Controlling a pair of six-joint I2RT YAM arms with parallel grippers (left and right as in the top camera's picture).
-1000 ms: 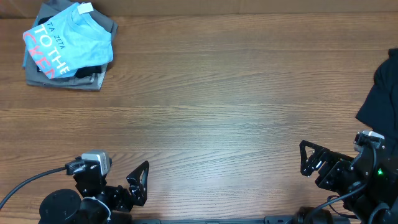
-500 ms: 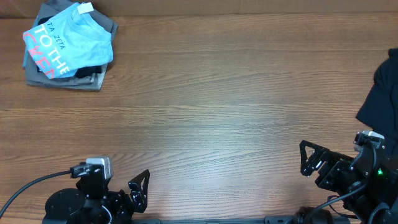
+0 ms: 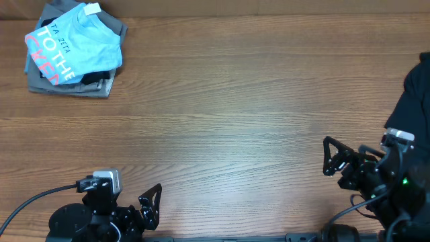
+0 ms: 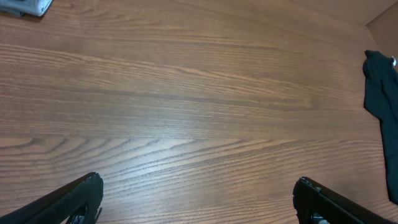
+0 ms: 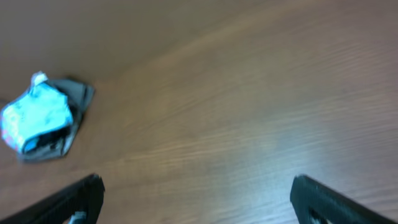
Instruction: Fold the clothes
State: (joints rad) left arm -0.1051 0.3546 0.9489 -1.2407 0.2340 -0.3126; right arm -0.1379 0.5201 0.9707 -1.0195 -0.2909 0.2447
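Observation:
The light blue T-shirt [image 3: 77, 44] lies folded, red and white lettering up, on top of a stack of black and grey folded garments [image 3: 101, 84] at the table's far left corner. It also shows small and blurred in the right wrist view [image 5: 36, 119]. My left gripper [image 3: 151, 202] is open and empty at the near left edge; its fingers frame bare wood in the left wrist view [image 4: 196, 199]. My right gripper [image 3: 334, 161] is open and empty at the near right, over bare wood in the right wrist view [image 5: 196, 196].
A large dark navy-black garment [image 3: 413, 101] lies at the table's right edge, just beyond my right arm; it also shows in the left wrist view [image 4: 380, 106]. The wooden table [image 3: 235, 121] spreads between the stack and the arms.
My left arm drew back toward the near edge about a second ago and has been still since. My right gripper has shifted slightly up the table in the last half second.

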